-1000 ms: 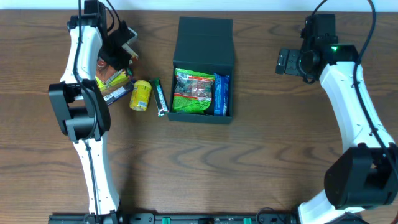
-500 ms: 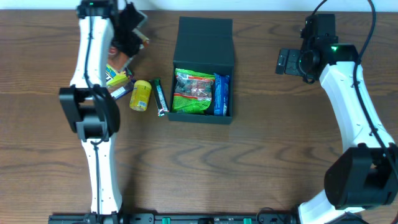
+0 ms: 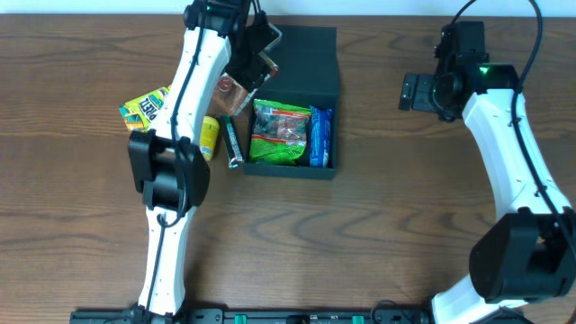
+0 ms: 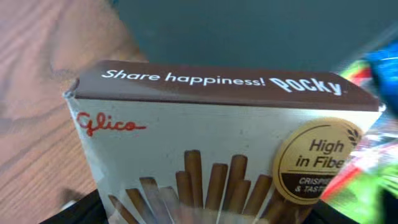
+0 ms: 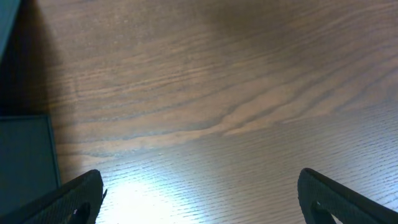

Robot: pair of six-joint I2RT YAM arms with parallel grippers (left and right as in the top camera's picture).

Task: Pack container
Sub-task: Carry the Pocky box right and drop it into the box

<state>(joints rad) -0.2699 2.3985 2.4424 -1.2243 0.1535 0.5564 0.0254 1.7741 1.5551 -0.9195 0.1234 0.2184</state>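
Brown wood-grain table (image 3: 387, 234) is carrying everything. Dark teal container (image 3: 290, 171) is sitting near far edge, approx mid-width, w/ lid open on the far-edge side. Just L of it a dark snack bar (image 3: 234, 148) is lying lengthwise, w/ a yellow can (image 3: 211, 139) lying beside it. Yellow-green packet (image 3: 146, 108) is lying further toward L edge, apart from the rest.

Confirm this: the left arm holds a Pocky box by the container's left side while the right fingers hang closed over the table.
One thing is wrong. The right fingers are not closed: the right wrist view shows them spread wide apart over the table. The rest stands: the left arm holds the Pocky box by the left side of the container.
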